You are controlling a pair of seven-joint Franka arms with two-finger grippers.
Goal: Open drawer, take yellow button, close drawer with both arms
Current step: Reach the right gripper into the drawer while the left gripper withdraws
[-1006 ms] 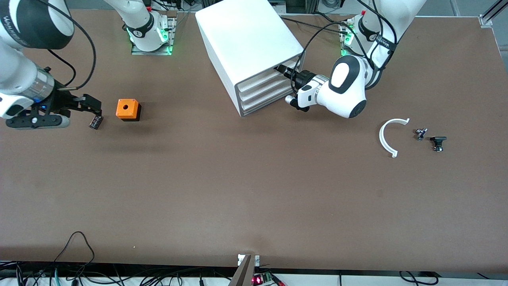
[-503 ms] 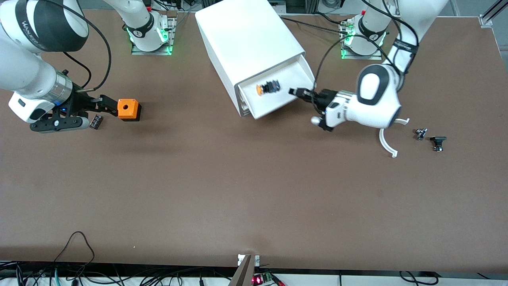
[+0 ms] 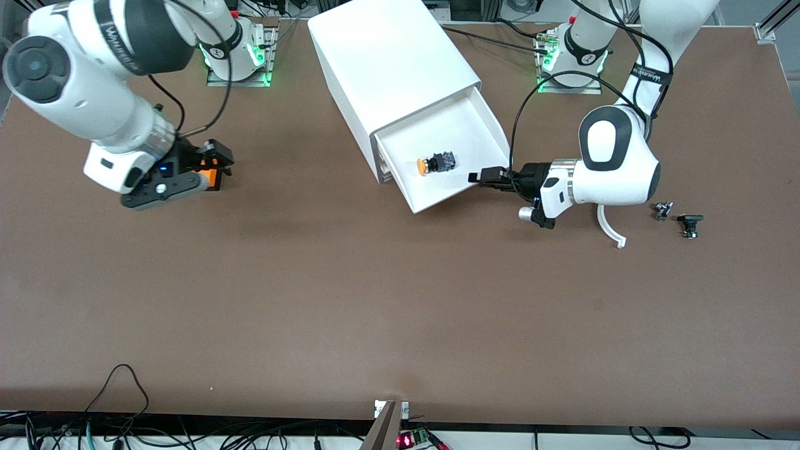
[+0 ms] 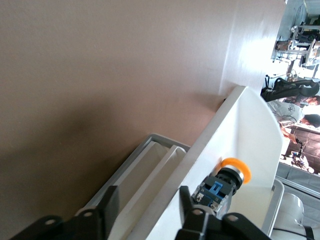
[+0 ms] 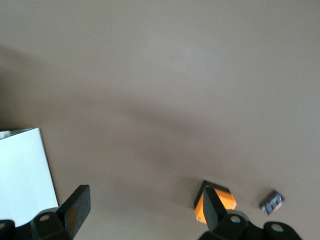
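The white cabinet (image 3: 387, 56) stands between the two arm bases. Its top drawer (image 3: 465, 128) is pulled out toward the front camera. In the drawer lies the button (image 3: 435, 164), orange cap and black body, on its side. My left gripper (image 3: 477, 177) is at the drawer's front wall, at the corner toward the left arm's end. In the left wrist view this gripper (image 4: 148, 207) is open, its fingers astride the drawer's wall (image 4: 235, 130) with gaps on both sides, the button (image 4: 225, 182) just inside. My right gripper (image 3: 215, 164) hangs open and holds nothing.
An orange cube (image 3: 214, 179) with a hole lies under the right gripper, beside a small black part (image 5: 271, 201). A white curved piece (image 3: 609, 231) and two small black parts (image 3: 662, 210) (image 3: 689, 224) lie toward the left arm's end. The two lower drawers (image 4: 150, 160) are closed.
The left gripper pulled the top drawer out toward the front camera, then loosened its fingers; the button came into view. The right arm moved toward the cabinet, over the orange cube.
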